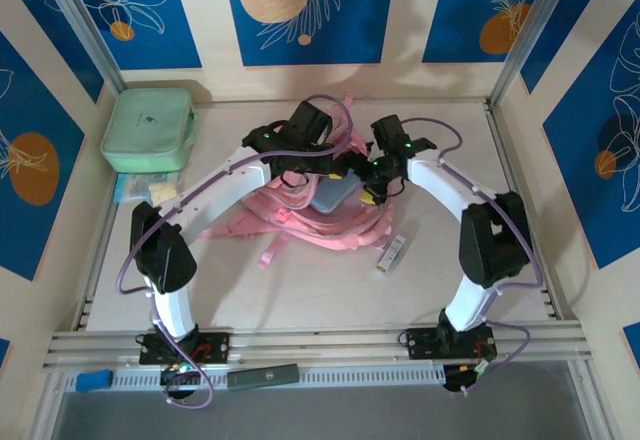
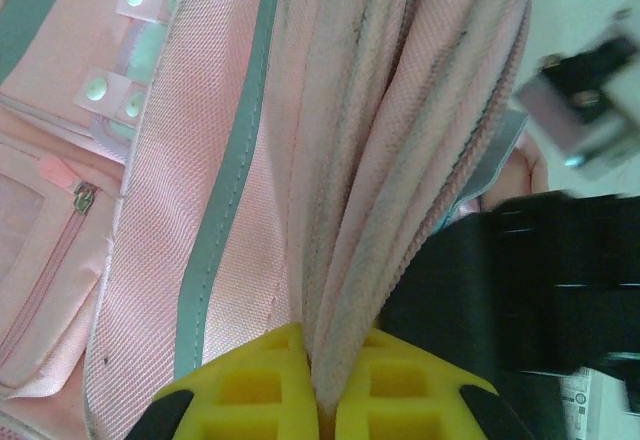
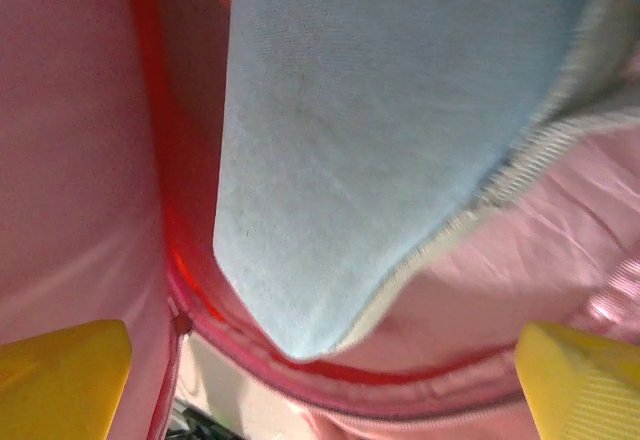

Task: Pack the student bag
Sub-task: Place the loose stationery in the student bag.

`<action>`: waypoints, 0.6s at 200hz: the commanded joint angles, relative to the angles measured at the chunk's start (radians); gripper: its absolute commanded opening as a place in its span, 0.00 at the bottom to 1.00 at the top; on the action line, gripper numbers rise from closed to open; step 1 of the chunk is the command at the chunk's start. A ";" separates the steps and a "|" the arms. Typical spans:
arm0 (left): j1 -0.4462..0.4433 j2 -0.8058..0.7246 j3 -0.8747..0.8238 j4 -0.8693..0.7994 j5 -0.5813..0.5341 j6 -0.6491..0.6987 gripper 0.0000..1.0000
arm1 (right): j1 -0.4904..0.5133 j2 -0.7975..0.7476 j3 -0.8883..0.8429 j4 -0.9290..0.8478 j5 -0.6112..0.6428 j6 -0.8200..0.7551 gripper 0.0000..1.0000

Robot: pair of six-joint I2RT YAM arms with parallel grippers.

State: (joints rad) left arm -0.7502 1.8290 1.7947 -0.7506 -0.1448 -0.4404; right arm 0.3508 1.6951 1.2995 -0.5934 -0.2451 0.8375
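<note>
Student bag (image 2: 230,190): matt woven pink cloth.

We get bright, even overhead light in the top view; faint soft shadows on the worktop (image 1: 320,290). Left wrist view: student bag (image 2: 200,160) weave sharp, right edge out of focus. Right wrist view mostly in focus, soft in parts, strong pink-red cast.

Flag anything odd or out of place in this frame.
Nothing spilled or damaged. A light blue cloth item sits only partway inside the open zip of the pink bag, and a small white tube lies loose beside it.
</note>
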 commanded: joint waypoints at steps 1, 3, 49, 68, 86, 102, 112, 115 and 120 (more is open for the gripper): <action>0.000 -0.065 0.048 0.065 0.031 -0.025 0.00 | -0.069 -0.101 -0.104 0.040 -0.096 -0.011 0.93; 0.000 -0.065 0.046 0.068 0.034 -0.026 0.00 | -0.073 -0.104 -0.113 0.046 -0.099 -0.010 0.92; -0.002 -0.060 0.034 0.105 0.107 -0.044 0.00 | -0.069 0.006 -0.086 0.115 -0.090 0.008 0.52; -0.004 -0.066 0.033 0.106 0.108 -0.045 0.00 | -0.017 0.104 0.013 0.119 -0.033 0.015 0.32; -0.004 -0.071 0.032 0.099 0.108 -0.044 0.00 | 0.031 0.191 0.087 0.146 0.031 0.031 0.18; -0.003 -0.076 0.025 0.097 0.106 -0.038 0.00 | 0.069 0.249 0.122 0.248 0.012 0.038 0.12; -0.003 -0.078 0.022 0.094 0.091 -0.037 0.00 | 0.088 0.281 0.156 0.291 -0.017 0.038 0.09; -0.002 -0.078 0.022 0.093 0.089 -0.034 0.00 | 0.093 0.286 0.165 0.303 -0.024 0.034 0.08; -0.002 -0.079 0.021 0.092 0.085 -0.033 0.00 | 0.097 0.294 0.176 0.312 -0.025 0.028 0.07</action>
State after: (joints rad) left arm -0.7483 1.8275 1.7947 -0.7414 -0.0784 -0.4664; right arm 0.4126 1.9396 1.4071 -0.3950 -0.2424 0.8707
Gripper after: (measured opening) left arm 0.086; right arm 0.097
